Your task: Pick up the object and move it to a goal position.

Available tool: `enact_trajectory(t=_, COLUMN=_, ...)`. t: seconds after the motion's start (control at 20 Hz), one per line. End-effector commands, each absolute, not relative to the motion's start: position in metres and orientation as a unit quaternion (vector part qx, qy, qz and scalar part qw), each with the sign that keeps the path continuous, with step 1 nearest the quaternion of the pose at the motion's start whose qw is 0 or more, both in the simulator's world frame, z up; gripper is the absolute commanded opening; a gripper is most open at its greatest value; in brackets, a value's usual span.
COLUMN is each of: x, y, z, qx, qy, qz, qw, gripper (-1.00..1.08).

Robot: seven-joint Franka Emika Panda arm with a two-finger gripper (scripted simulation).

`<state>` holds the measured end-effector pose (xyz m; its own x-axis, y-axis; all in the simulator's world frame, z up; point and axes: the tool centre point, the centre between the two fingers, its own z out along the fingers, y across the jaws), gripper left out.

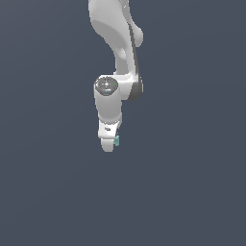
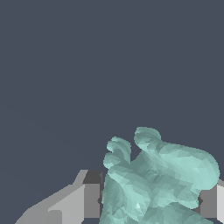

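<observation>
- Arm: a white Franka arm enters from the top centre of the exterior view and hangs downward, with its wrist joint near mid-frame.
- Gripper: located just below the centre of the exterior view, pointing down against a plain dark blue-grey background.
- Object: a teal-green lumpy thing, visible as a small sliver at the gripper's lower edge, on the exterior view's right side of the fingers.
- Wrist view: the object fills the lower right of the frame, with rounded knobs projecting upward.
- Gripper state: the grey fingers sit against both flanks of the object, pinching it between them.
</observation>
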<state>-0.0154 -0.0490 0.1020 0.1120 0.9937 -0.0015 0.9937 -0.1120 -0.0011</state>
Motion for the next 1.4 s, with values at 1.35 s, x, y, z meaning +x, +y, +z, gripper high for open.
enact_trajectory(t=1.35, x=-0.012, y=0.067, z=0.364, qx=0.746, qy=0.666, qz=0.0, qw=0.0, gripper=-1.0)
